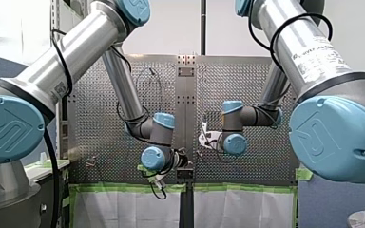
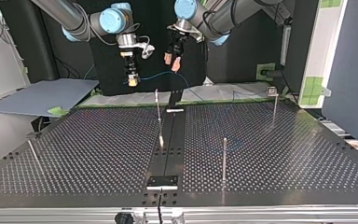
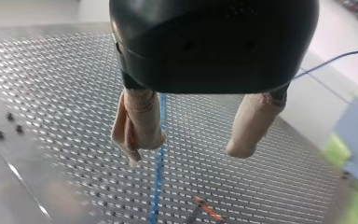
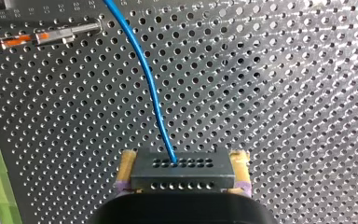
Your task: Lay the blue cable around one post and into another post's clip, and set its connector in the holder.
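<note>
**Surface and room.** A perforated metal table (image 2: 284,154) fills the top view, with a solid strip down its middle. A grey-blue board (image 2: 42,95) lies at nine o'clock, and green tape (image 2: 313,86) marks a frame at two o'clock. Thin posts stand near the centre (image 2: 158,109), at four o'clock (image 2: 224,158) and at two o'clock (image 2: 274,105).

**Claws.** In the top view the right claw (image 2: 131,79) hangs at eleven o'clock, well above the table. The blue cable (image 2: 154,74) sags from it toward the left claw (image 2: 172,61) at twelve o'clock.

**View differences.** Only the right wrist view shows the grip: yellow-padded fingers (image 4: 126,168) are clamped on the black connector (image 4: 182,170), and the cable leaves its upper face. Only the left wrist view shows the beige fingers (image 3: 137,123) spread wide. There the cable passes between them just beside one finger and is not gripped.
</note>
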You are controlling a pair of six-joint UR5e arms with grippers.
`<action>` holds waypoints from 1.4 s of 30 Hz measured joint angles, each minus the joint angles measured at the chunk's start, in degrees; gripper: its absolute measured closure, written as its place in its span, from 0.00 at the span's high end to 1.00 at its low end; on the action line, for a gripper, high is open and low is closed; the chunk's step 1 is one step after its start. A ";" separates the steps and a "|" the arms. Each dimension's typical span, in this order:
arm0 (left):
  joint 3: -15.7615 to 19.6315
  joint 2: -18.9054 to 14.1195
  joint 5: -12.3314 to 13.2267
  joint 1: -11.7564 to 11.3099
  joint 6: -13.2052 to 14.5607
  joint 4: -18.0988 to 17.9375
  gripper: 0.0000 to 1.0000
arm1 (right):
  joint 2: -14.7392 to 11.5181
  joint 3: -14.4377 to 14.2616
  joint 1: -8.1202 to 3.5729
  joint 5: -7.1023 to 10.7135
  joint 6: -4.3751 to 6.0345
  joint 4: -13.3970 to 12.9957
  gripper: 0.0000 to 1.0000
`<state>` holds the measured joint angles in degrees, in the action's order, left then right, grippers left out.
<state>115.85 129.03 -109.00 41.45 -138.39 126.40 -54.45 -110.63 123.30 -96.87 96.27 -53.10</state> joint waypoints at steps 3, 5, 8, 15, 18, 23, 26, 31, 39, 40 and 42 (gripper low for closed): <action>-1.00 0.00 -0.57 0.00 0.73 -1.71 1.00 | 0.00 -0.03 0.09 0.00 -0.01 0.12 0.00; -1.69 0.01 -0.51 0.08 1.19 -2.98 1.00 | 0.00 -0.02 0.11 0.00 -0.01 0.19 0.00; -2.90 0.02 -0.27 0.21 1.63 -4.70 1.00 | 0.00 -0.02 0.18 0.00 -0.06 0.25 0.00; -5.16 0.17 0.28 0.20 4.11 -8.44 1.00 | -0.20 -0.01 0.44 0.00 -0.03 0.27 0.00; -5.47 0.75 0.27 0.05 4.75 -9.04 1.00 | -0.61 -0.04 0.53 0.06 0.01 0.38 0.00; -5.85 2.91 0.51 -0.08 4.79 -9.14 1.00 | -2.22 -0.07 0.47 0.21 0.14 1.11 0.00; -6.00 3.56 0.31 -0.14 5.00 -9.17 1.00 | -2.76 -0.12 0.43 0.24 0.20 1.50 0.00; -6.58 3.77 -0.25 -0.40 5.46 -9.12 1.00 | -2.96 -0.37 0.55 0.26 0.16 1.67 0.00; -7.71 3.81 -1.65 -0.90 7.00 -8.89 1.00 | -3.00 -1.14 0.29 0.27 -0.12 1.72 0.00; -7.73 3.81 -1.71 -0.93 7.17 -8.90 0.71 | -3.00 -1.19 0.24 0.26 -0.22 1.74 0.00; -7.74 3.81 -1.95 -0.97 7.83 -8.92 0.50 | -2.99 -1.29 0.12 0.23 -0.39 1.84 0.00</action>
<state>108.11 132.84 -110.95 40.48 -130.56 117.48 -57.44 -111.92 123.43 -96.63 95.88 -51.26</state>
